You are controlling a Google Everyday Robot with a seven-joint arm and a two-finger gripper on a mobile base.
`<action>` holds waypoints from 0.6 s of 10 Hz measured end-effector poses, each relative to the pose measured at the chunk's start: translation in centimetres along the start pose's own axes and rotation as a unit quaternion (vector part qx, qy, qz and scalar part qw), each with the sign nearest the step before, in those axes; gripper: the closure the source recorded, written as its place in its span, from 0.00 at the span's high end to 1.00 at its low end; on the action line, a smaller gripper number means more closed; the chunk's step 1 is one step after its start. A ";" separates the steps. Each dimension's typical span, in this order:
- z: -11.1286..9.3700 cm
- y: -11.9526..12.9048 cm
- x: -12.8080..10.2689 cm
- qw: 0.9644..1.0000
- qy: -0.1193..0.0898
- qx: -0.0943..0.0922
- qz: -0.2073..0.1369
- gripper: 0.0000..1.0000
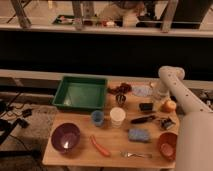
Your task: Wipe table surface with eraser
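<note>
The eraser [146,106], a small flat black block, lies on the light wooden table surface [80,150] at the right rear, held by my gripper. My gripper [159,94] hangs at the end of the white arm, above the table's back right corner, shut on the eraser. The arm bends over from the right side of the view.
A green tray [80,93] stands back left. A purple bowl [65,137], blue cup [97,117], white cup [117,116], carrot [100,146], fork [135,154], blue sponge [138,135], black-handled tool [143,119], orange bowl [167,143] and an orange fruit [169,105] crowd the table.
</note>
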 end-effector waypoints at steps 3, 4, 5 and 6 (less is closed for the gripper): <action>0.2 -2.0 0.0 1.000 0.008 0.009 0.005 0.00; 0.1 -2.8 -0.3 1.000 0.010 0.017 0.003 0.00; 0.1 -3.2 -0.6 1.000 0.011 0.023 0.003 0.00; -0.3 -3.6 -1.1 1.000 0.010 0.028 0.001 0.00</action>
